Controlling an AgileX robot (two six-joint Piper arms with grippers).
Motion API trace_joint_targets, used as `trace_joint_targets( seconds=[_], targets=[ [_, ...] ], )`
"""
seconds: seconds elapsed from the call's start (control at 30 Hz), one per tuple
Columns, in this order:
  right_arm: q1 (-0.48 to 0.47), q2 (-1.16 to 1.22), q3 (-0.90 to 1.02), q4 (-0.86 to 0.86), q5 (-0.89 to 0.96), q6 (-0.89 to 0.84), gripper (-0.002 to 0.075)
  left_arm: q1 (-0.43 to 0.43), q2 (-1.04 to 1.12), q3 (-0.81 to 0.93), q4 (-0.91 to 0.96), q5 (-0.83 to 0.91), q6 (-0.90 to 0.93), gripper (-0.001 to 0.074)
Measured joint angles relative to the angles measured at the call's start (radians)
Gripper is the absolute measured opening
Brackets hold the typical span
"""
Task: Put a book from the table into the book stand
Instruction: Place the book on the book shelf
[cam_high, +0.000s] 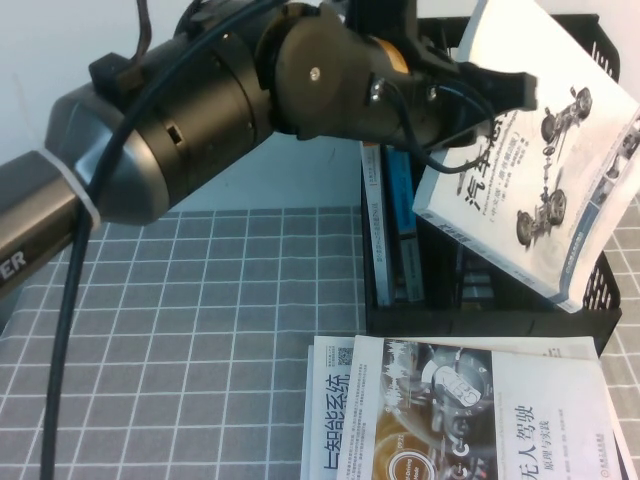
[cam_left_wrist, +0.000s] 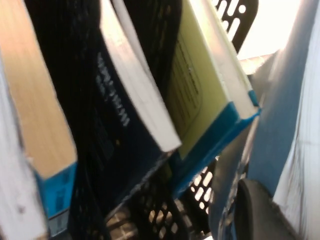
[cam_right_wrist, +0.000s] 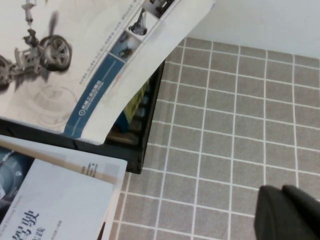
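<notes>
Upper right of the high view: one large white book (cam_high: 545, 150) with black title characters and grey suspension drawings, tilted, held in the air over the single black book stand (cam_high: 590, 300). Clamped on that book's left edge: the left gripper (cam_high: 478, 95), black jaws closed on the cover, reaching in from the upper left on a thick grey arm. Inside the stand, left slots, at least two upright books (cam_high: 395, 230), spines toward the camera; in the left wrist view, four books (cam_left_wrist: 150, 100) leaning between dark dividers. Bottom centre to bottom right of the high view: two more books flat on the gridded grey table (cam_high: 180, 350), one white with blue characters (cam_high: 335, 420), one with a brown-gold round graphic (cam_high: 480, 410) overlapping it. Lower right corner of the right wrist view: a dark part of the right gripper (cam_right_wrist: 287, 215), above bare cloth, well apart from the stand; jaws apart or together, cannot tell.
</notes>
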Motion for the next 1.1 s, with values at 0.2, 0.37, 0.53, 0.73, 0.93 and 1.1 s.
trace_joint_targets(
  seconds=[0.2,0.37,0.53,0.73,0.93,1.1],
  targets=[
    [0.000,0.000,0.000,0.019,0.020,0.000,-0.0004,-0.101,0.004,-0.111,0.185,0.076,-0.078,0.0111],
    [0.000,0.000,0.000,0.021,0.033,0.000,-0.0004,-0.198,0.006,-0.259,0.506,0.211,-0.273,0.0111],
    [0.000,0.000,0.000,0.044,0.036,0.000,-0.0004,-0.262,0.008,-0.374,0.672,0.276,-0.351,0.0111],
    [0.000,0.000,0.000,0.060,0.037,0.000,-0.0004,-0.274,0.069,-0.445,0.733,0.318,-0.407,0.0111],
    [0.000,0.000,0.000,0.100,0.037,-0.005,-0.0004,-0.275,0.194,-0.486,0.776,0.355,-0.490,0.0111],
    [0.000,0.000,0.000,0.158,0.040,-0.058,-0.0004,-0.284,0.256,-0.510,0.776,0.370,-0.525,0.0111]
  ],
)
